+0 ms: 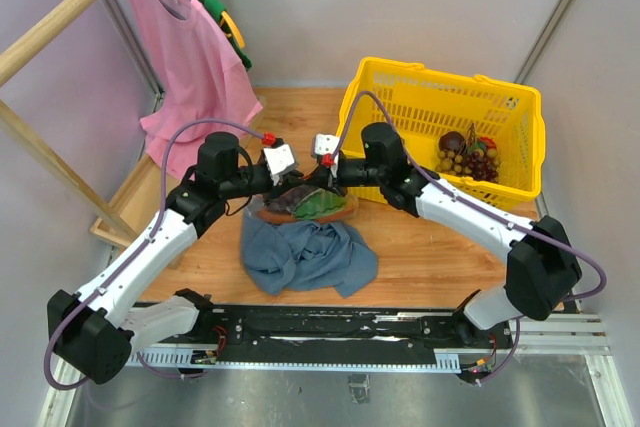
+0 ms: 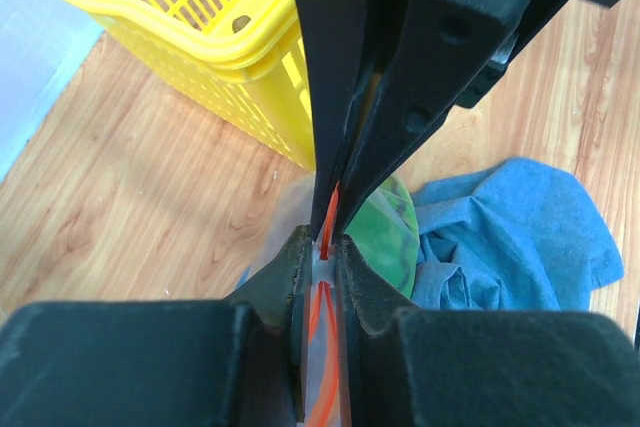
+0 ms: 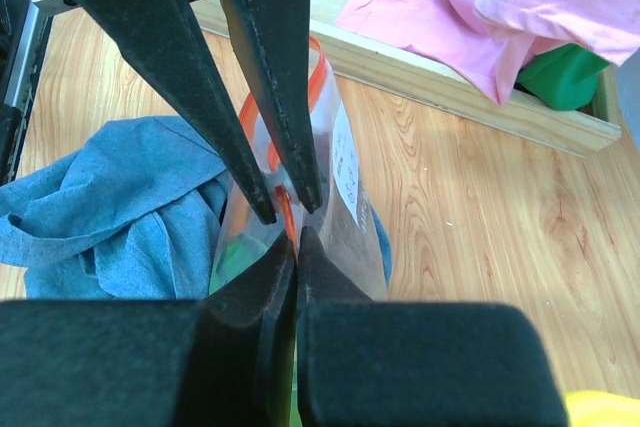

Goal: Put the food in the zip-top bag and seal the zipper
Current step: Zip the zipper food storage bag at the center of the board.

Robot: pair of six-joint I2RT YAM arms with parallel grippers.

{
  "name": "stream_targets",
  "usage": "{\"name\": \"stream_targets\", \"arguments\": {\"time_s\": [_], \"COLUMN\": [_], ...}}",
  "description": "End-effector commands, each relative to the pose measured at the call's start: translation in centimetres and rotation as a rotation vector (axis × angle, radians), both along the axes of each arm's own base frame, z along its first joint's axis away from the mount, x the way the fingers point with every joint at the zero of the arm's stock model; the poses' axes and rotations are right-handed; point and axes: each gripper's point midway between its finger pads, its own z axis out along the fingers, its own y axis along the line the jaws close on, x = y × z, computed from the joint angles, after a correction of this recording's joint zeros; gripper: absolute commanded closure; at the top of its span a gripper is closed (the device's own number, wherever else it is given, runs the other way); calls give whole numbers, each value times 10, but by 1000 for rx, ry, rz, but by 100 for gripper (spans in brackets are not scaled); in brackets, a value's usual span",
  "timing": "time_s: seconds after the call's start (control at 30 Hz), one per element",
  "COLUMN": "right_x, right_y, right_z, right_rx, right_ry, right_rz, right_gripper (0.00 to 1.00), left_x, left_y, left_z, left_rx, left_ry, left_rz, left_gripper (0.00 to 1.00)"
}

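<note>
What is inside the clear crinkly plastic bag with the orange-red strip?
A green-rinded fruit wedge and a dark purple bunch show through the clear bag. The left hand and right hand, pinching its mouth, cover the rest.

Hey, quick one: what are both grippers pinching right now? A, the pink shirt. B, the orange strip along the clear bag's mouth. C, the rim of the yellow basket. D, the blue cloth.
B: each wrist view shows the left gripper and the right gripper shut on the zipper of the zip-top bag, tip to tip.
</note>
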Motion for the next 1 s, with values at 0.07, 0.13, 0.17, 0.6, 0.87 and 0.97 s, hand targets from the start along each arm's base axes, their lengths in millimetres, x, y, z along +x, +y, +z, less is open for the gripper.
{"name": "stream_targets", "arguments": {"time_s": [0.07,0.13,0.17,0.6,0.87,0.97], "right_x": [12,16,17,31,21,11], "right_y": [-9,-11,-12,-40,-42,-35], "right_z": [42,42,43,62,59,62], "right_rx": [114,117,121,171,150,141], "right_ry": [-75,-75,-73,-94,-78,-53], "right_rz": [-71,-89,-97,-204,-158,-88], "right_gripper": [99,99,99,99,99,93], "left_x": [6,7,7,18,18,12], "left_y": [11,13,14,28,27,21], "left_z": [-14,-15,-17,-23,-18,-14], "left_rx": [53,62,69,110,108,91], "left_ry": [33,32,33,23,12,11], "left_rz": [61,70,77,172,162,113], "left_gripper": [90,90,90,96,100,100]}}
